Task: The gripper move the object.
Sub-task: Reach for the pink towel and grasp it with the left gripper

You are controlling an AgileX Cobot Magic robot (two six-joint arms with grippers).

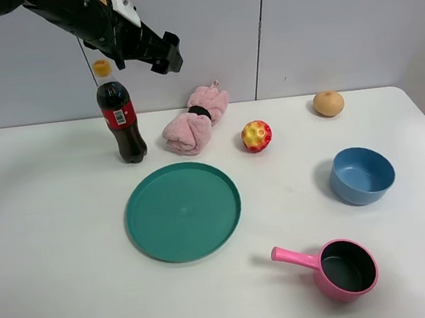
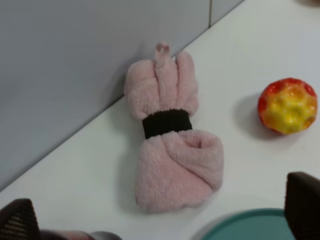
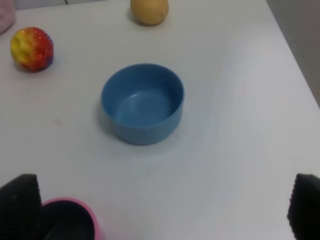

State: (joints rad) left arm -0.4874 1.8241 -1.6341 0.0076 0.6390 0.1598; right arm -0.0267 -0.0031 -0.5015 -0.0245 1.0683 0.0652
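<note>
Near, lower right on the worktop: pot. Right hand, in its wrist view only: spread wide, empty. Centre: plate; right: bowl. Further back: ball, bottle, towel at upper centre by the wall. Upper left, above the bottle: left hand, released, empty.

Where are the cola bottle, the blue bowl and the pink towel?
cola bottle (image 1: 118,116), exterior high view, red label.
blue bowl (image 3: 145,129), right wrist view, outer wall.
pink towel (image 2: 177,167), left wrist view, thick folded end.
</note>
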